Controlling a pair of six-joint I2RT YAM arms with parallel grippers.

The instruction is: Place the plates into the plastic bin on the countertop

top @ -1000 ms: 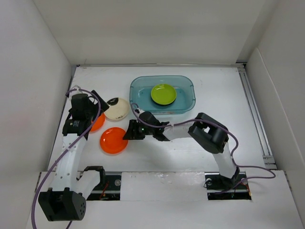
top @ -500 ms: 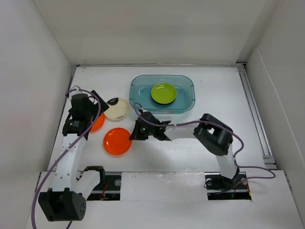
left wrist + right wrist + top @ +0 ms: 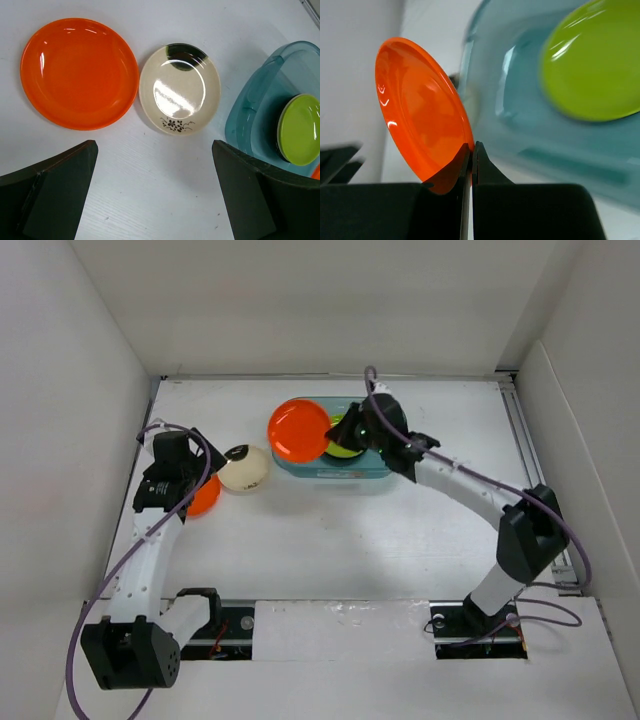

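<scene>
White matte countertop [image 3: 350,550]. Left arm [image 3: 150,550] bent forward; left gripper [image 3: 152,150] hangs spread wide with nothing in it, above a glossy orange plate [image 3: 79,72] and a cream plate [image 3: 179,89] with a black rim patch and a small floral mark, lying just beside each other. Over the left rim of the bin [image 3: 250,100], translucent teal with rounded corners, a second orange plate [image 3: 420,110] stands tilted, its edge pinched by the right gripper [image 3: 471,150]. Lime plate [image 3: 300,129] lies inside. Right arm [image 3: 470,485] stretched long.
</scene>
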